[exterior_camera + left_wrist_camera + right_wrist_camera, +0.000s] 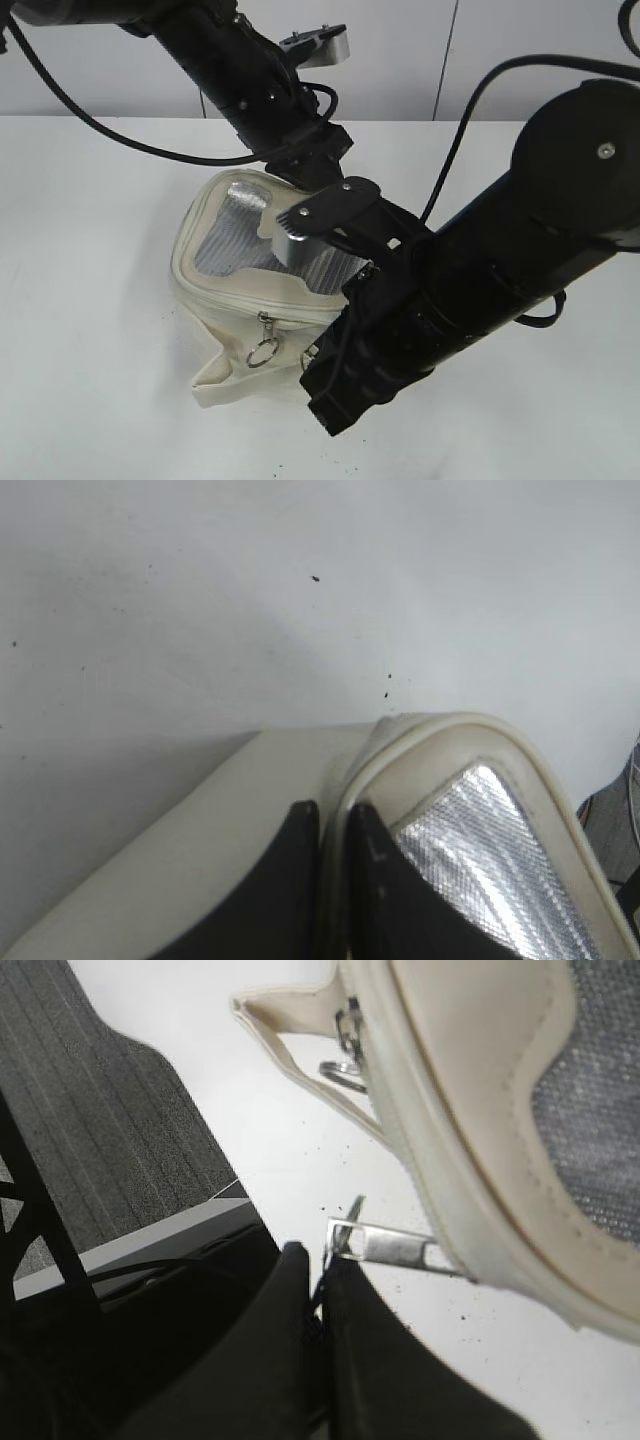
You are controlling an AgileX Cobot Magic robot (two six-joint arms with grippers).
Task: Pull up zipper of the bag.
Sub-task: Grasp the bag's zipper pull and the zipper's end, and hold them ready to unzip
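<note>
A cream bag (pixel 228 292) with silver lining (pixel 232 238) lies open on the white table. My left gripper (pixel 300 172) is at the bag's far edge. In the left wrist view the left gripper (pixel 335 815) is shut on the bag's piped rim (pixel 440 735). My right gripper (pixel 322 350) is at the bag's front right corner. In the right wrist view the right gripper (pixel 320 1260) is shut on the ring of a metal zipper pull (pixel 392 1245), which is stretched out from the bag (pixel 470 1080). A second zipper pull with a ring (pixel 263 346) hangs on the front and also shows in the right wrist view (pixel 346 1052).
The white table (pixel 90 300) spreads around the bag. Its front edge and the grey floor (pixel 110 1130) show in the right wrist view. The right arm's dark body (pixel 500 270) covers the bag's right side.
</note>
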